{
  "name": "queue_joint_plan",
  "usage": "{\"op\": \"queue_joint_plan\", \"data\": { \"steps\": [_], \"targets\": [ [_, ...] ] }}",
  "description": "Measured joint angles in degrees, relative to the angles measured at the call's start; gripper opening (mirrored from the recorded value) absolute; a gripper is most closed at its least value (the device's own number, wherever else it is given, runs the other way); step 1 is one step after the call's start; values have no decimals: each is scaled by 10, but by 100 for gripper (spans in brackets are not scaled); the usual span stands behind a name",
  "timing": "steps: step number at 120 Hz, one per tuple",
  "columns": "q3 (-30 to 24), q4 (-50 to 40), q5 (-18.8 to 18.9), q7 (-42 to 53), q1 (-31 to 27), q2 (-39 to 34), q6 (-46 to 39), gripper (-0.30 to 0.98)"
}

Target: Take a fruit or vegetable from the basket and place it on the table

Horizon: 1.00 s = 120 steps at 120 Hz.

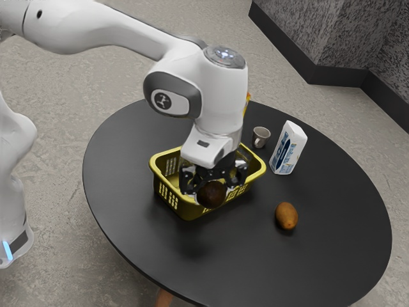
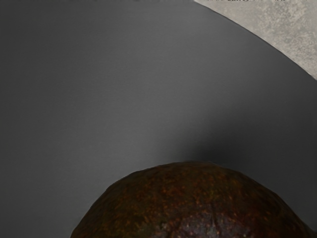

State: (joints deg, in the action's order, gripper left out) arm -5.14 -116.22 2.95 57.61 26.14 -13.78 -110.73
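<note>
- Gripping one dark fruit (image 1: 211, 195) above the table (image 1: 255, 275), exterior view: one gripper (image 1: 212, 187), both fingers closed on it.
- Exterior view: one brown fruit (image 1: 286, 216), one carton (image 1: 289, 148), one cup (image 1: 261, 137); open tabletop towards the curved edge.
- Exterior view: one yellow basket (image 1: 185, 210), interior partly hidden, contents uncertain.
- Wrist view: dark fruit, bare tabletop beyond, one curved edge.
</note>
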Motion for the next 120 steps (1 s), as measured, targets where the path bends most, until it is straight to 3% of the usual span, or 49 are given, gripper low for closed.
{"op": "queue_joint_plan", "data": {
  "steps": [22,46,58,76,93,120],
  "targets": [
    [2,23,10,8,-7,43,-3,26],
    [3,102,38,15,-11,143,-7,27],
    [3,107,43,19,-18,153,-17,26],
    [45,117,46,27,-12,155,-27,27],
    [57,119,41,34,-57,155,-32,54],
    [57,117,29,43,-120,149,-36,66]
  ]
}}
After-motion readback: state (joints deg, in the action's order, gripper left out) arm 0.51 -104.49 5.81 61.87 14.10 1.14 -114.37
